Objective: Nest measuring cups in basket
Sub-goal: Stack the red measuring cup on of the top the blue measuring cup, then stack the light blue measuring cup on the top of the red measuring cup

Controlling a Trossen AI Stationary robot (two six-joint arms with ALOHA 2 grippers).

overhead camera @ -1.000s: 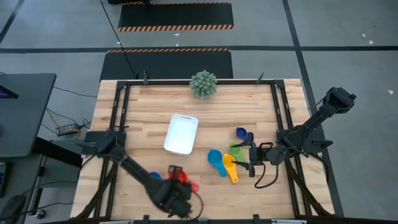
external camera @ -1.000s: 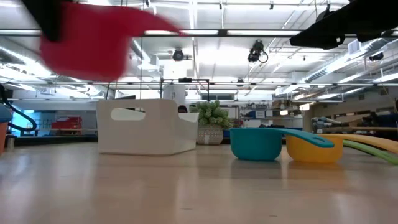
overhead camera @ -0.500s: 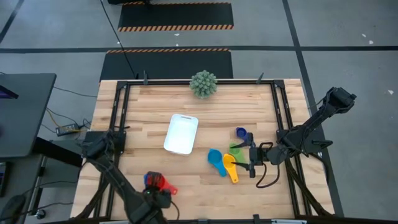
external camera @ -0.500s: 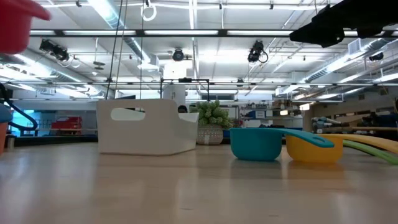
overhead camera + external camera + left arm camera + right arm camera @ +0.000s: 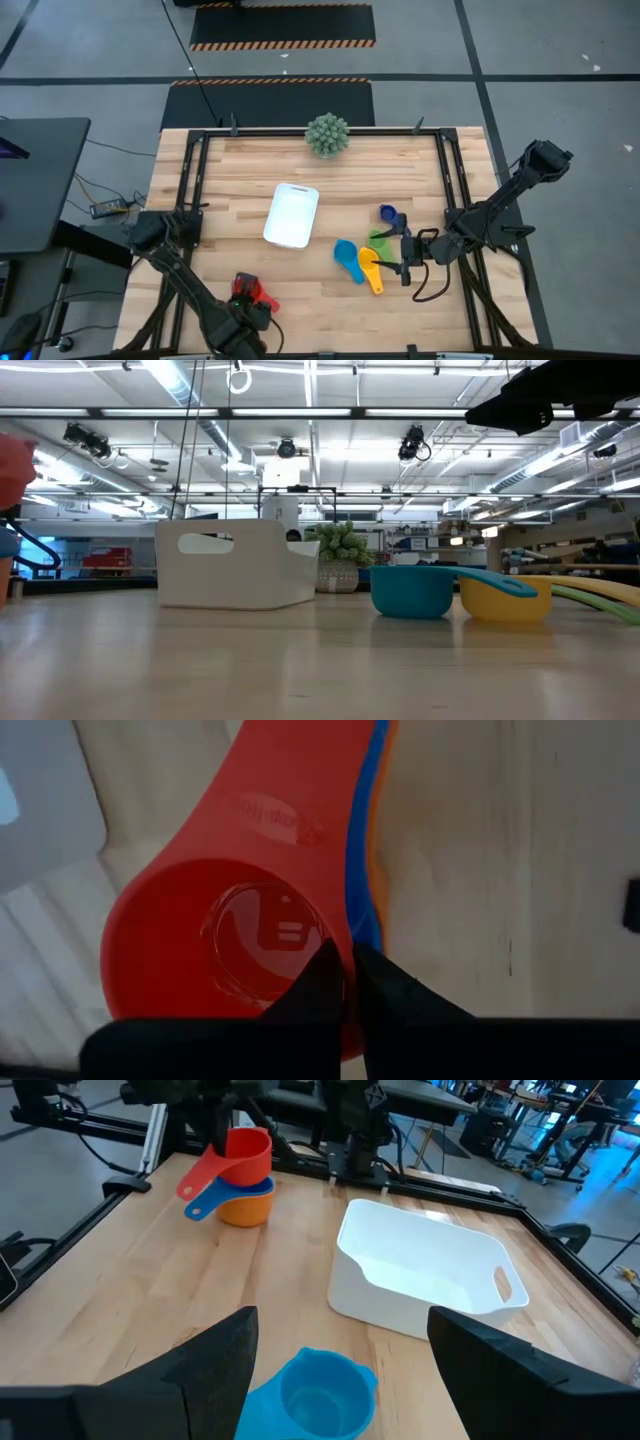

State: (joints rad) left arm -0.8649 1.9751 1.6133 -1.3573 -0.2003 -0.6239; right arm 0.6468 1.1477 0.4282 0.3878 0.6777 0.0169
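Observation:
My left gripper (image 5: pixel 247 300) is near the table's near-left corner, shut on the red measuring cup (image 5: pixel 246 290). The red cup is right over the blue cup (image 5: pixel 238 1183), which sits in the orange cup (image 5: pixel 249 1208). I cannot tell whether the red cup rests in the blue one. The white basket (image 5: pixel 291 214) stands on the table's middle. Light blue (image 5: pixel 346 256), yellow (image 5: pixel 370 268), green (image 5: pixel 380 240) and dark blue (image 5: pixel 389 214) cups lie to its right. My right gripper (image 5: pixel 345 1370) is open above the green and yellow cups, touching nothing. My left gripper pinches the red cup's rim (image 5: pixel 345 935) about a quarter turn from the handle, one finger (image 5: pixel 320 982) inside the bowl and the other (image 5: pixel 388 992) outside. The fingers come from above, pointing down. The cup sits upright, its handle (image 5: pixel 285 815) over the blue cup's handle.
A spiky green ball plant (image 5: pixel 327 134) stands at the far edge. Black frame rails (image 5: pixel 190 180) run along the table's left, right and far sides. Bare wood lies between the basket and the near edge.
My left gripper has carried the red cup from the near edge's middle toward the table's left. It has lowered the cup over the blue and orange cups. The right arm and the other cups have kept still.

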